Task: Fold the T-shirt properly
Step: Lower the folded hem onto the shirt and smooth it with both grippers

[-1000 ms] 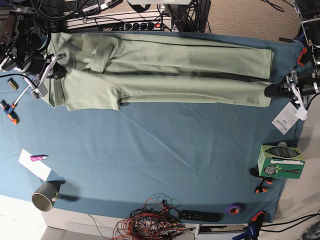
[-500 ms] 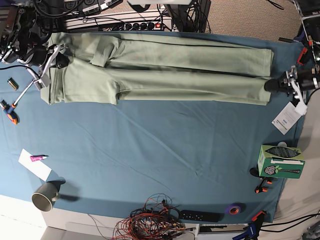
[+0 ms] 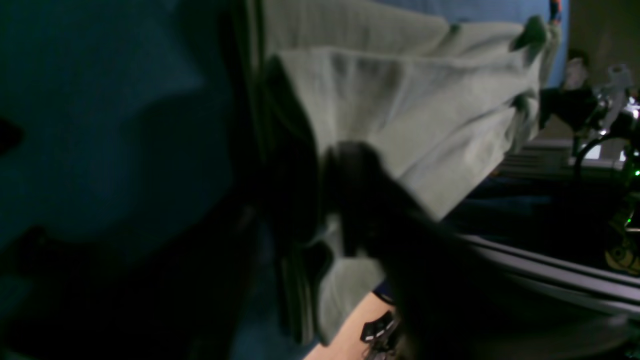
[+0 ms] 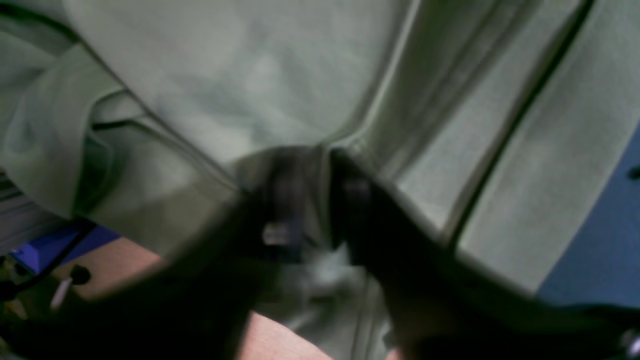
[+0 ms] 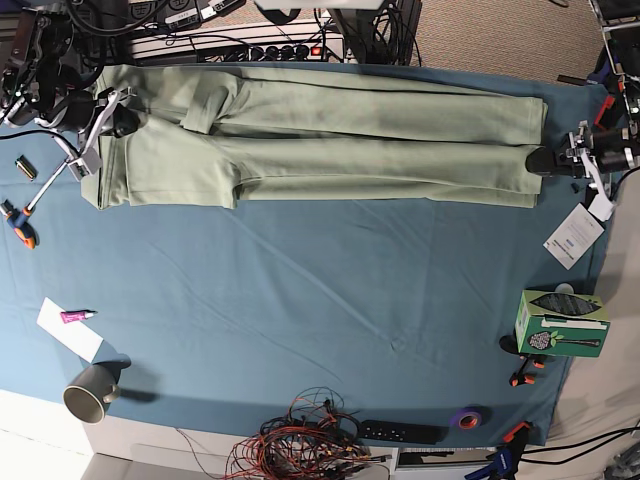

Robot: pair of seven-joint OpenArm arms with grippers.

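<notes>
Carried farther toward the power strips (image 5: pixel 270 50) since a second ago: near long half of the T-shirt (image 5: pixel 330 135), now laid against the far half in one narrow band. Lengthwise fold judged done. Left gripper (image 5: pixel 548 161) at the hem, right gripper (image 5: pixel 115 125) at the collar end, cloth between the jaws of both; open or shut unclear. Wide bare tablecloth (image 5: pixel 320 300) nearward of the T-shirt; far edge cramped.

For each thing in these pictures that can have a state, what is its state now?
T-shirt: folded lengthwise into a long band, flat on the cloth.
Left claw: at the shirt's hem end; open or shut unclear.
Right claw: at the collar end; open or shut unclear.
Mug: lying tilted.
</notes>
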